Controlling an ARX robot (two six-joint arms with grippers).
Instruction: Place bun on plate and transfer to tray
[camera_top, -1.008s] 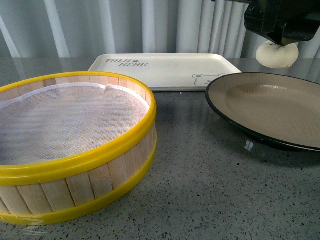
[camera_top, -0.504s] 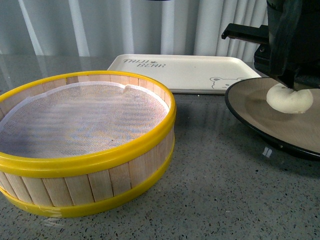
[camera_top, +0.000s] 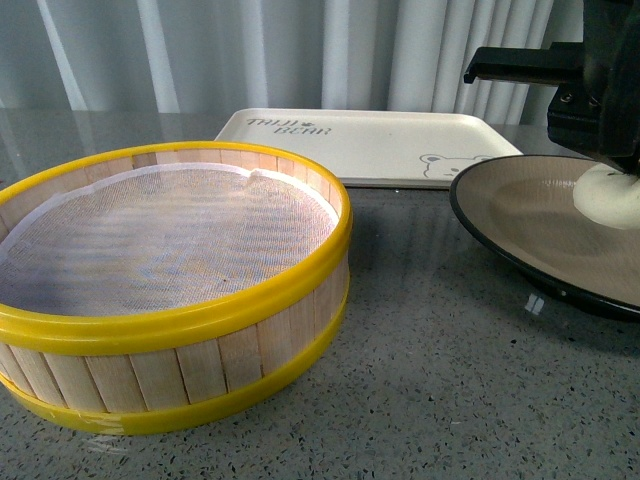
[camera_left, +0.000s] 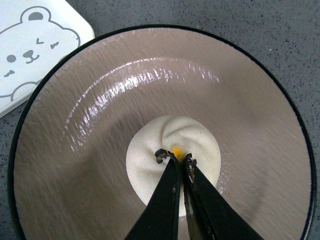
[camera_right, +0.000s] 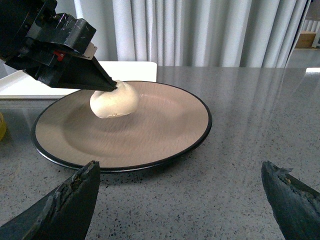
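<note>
- The bun (camera_left: 172, 136) hangs from the left pincer, just above the plate (camera_top: 520, 215), about mid-plate; its pleated top faces up
- The left pincer (camera_left: 175, 157) comes down from above onto the bun; its jaws are nearly together, the tips nipping the twist at the top; a small yellow spot shows between the tips
- The right pincer (camera_right: 182, 167) hangs low over the tabletop (camera_top: 430, 400) on the near side of the plate; its fingers are spread wide with nothing between them; it is apart from the plate
- The plate lies at the right of the tabletop, flat, tan inside with a black rim
- The tray (camera_top: 370, 145) lies far back, flat; its bear-face corner is just beside the plate's far-left rim; whether they touch I cannot tell
- A steamer basket (camera_top: 200, 310) with yellow rims stands near left, well apart from the plate; a white mesh cloth lines it
- Pale curtains (camera_top: 300, 50) hang beyond the tabletop's far edge
</note>
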